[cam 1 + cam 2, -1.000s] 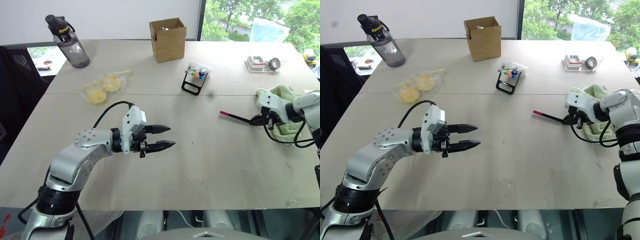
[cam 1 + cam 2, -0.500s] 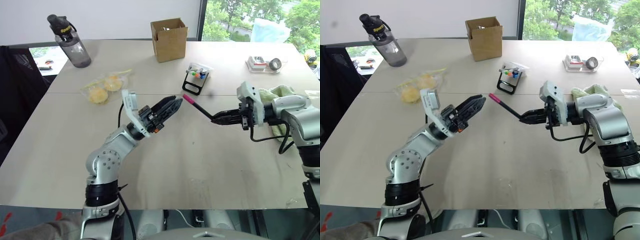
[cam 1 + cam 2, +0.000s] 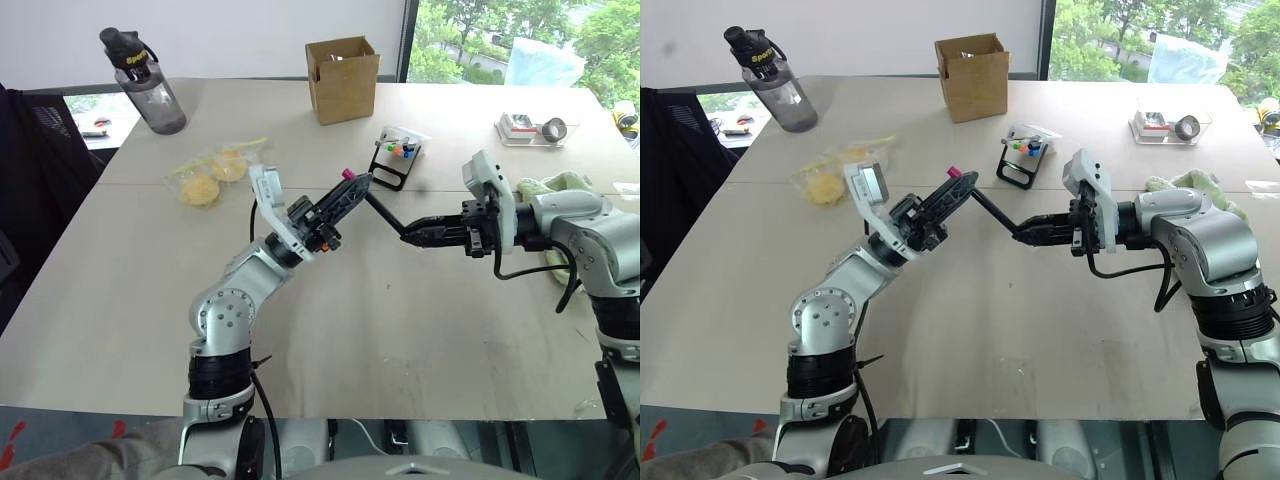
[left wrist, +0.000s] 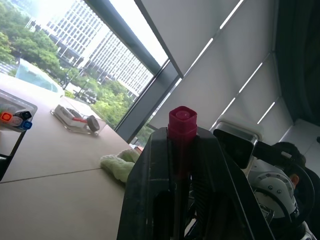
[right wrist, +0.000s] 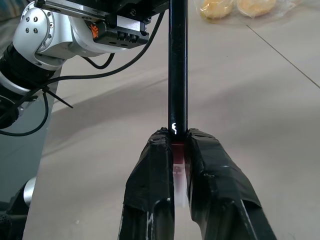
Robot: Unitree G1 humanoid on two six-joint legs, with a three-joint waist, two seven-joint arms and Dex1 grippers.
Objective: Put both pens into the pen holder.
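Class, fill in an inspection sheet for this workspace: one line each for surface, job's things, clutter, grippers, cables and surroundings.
Surface: pale table, a seam running across it.
Job's things: pink-ended pen in the air, spanning both grippers; pen holder behind it, coloured markers in its tray; second pen: nothing seen.
Clutter: water bottle, cardboard box, bag of yellow items, clear tray with tape rolls, green cloth.
Grippers: left gripper shut on the pen's pink end; right gripper closed around the other end.
Cables: black cable looping beside the right forearm; another by the left wrist.
Surroundings: window with trees, white wall.
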